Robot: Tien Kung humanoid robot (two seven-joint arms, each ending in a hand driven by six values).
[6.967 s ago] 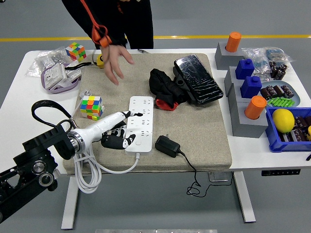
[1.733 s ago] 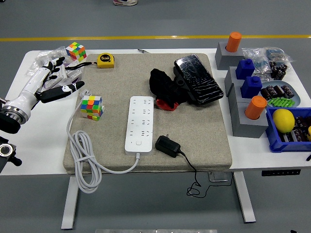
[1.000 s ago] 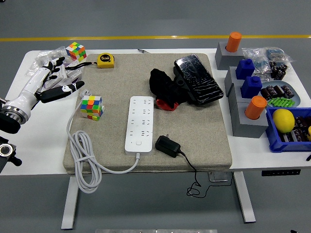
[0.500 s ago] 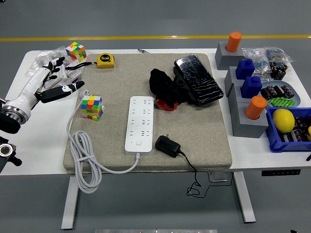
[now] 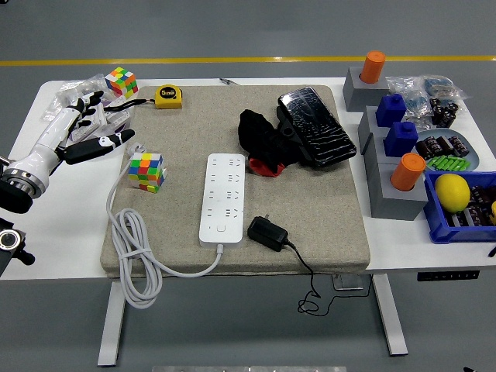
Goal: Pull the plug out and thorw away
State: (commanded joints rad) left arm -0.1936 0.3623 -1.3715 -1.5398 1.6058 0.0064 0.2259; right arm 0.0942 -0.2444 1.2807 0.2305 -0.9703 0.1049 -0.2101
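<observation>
Black plug (image 5: 266, 232) lies unplugged just at 4 o'clock of white power strip (image 5: 224, 197); left robot hand (image 5: 76, 128) fingers spread, empty, at table's (image 5: 58, 209) 9 o'clock edge.

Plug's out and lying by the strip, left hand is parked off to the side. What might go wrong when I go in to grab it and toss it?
The black adapter lies at the mat's near edge, its cord hanging off the table; a nudge may send it over. The left hand, open at the far left, must cross the Rubik's cube and the white power strip, so either might get knocked. No bin shows here.
</observation>
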